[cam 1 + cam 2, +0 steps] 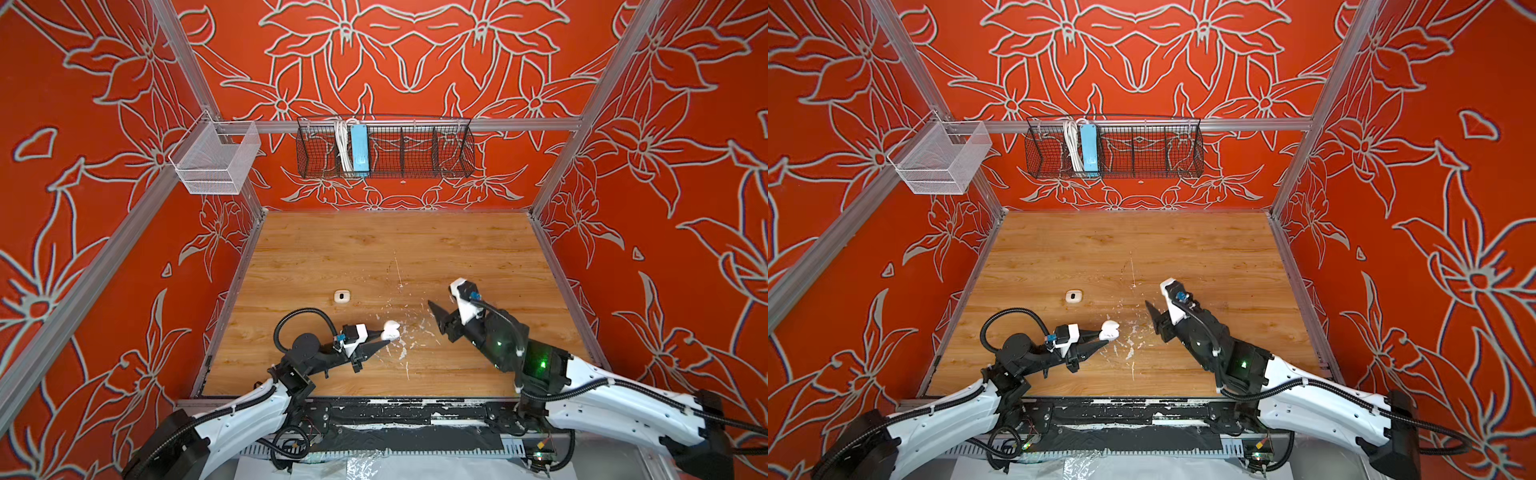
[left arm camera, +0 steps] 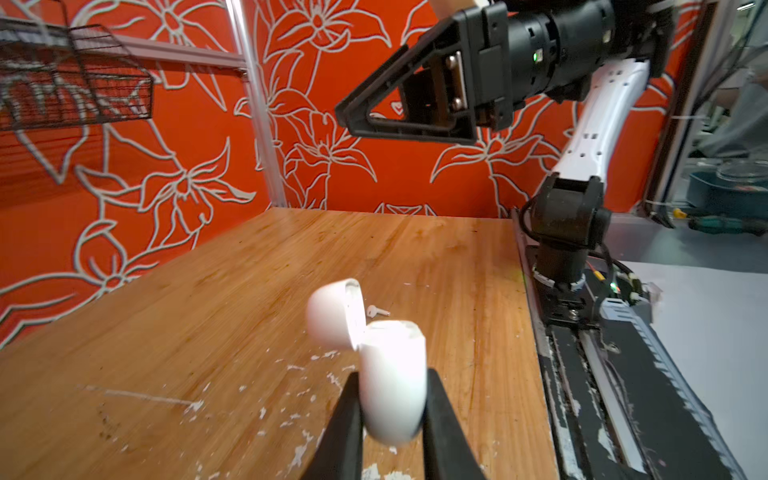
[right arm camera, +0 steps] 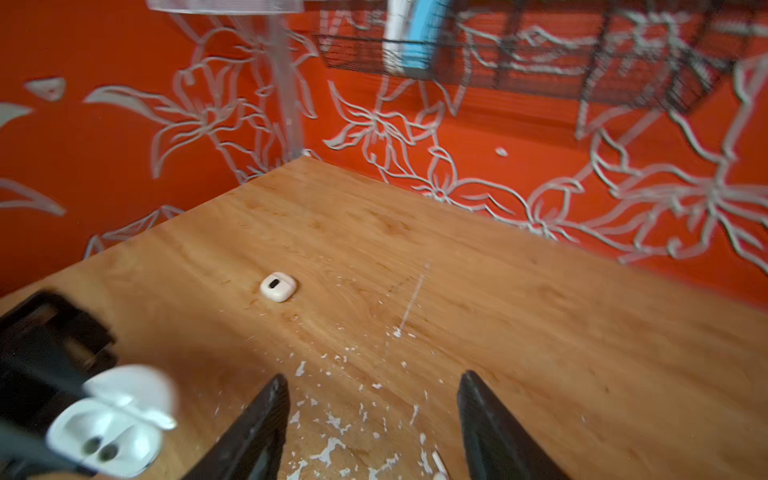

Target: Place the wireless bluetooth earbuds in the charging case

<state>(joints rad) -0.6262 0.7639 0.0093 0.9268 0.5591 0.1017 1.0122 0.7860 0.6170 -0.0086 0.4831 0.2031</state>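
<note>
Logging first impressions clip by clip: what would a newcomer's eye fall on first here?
The loud red floral walls around the wooden table hit first. Then the left gripper, shut on the open white charging case near the table's front, with the right gripper open and raised beside it. One tiny earbud lies loose on the table close to the case.

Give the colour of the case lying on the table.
Cream case, dark oval mark; right wrist view.
</note>
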